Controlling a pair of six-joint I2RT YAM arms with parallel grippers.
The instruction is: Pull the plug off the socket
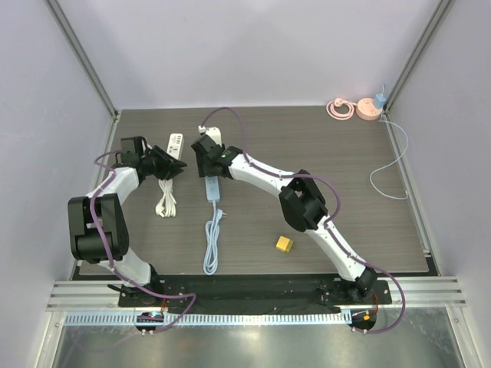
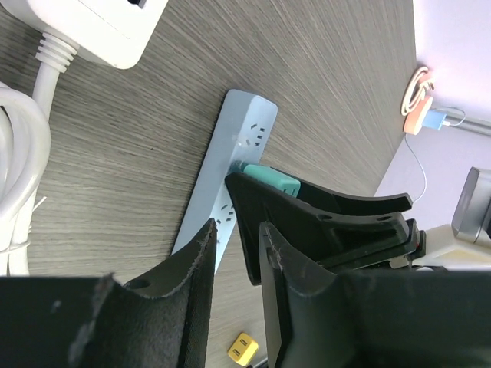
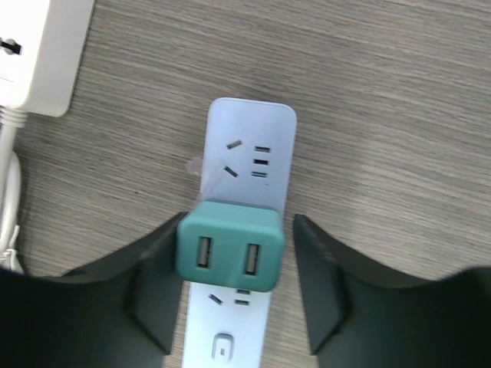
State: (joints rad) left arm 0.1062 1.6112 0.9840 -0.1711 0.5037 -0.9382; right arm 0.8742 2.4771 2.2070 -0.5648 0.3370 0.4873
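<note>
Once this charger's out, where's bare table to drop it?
Widest: bare wood between the right arm and the thin white cable, running back toward the pink cable reel. Smaller: between the blue cord bundle and the yellow block. Crowded: far left, where white power strip, its bundled cord and left gripper sit together.

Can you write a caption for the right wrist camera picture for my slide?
The right claw has a finger on each side of a teal plug sitting in a light blue power strip.
</note>
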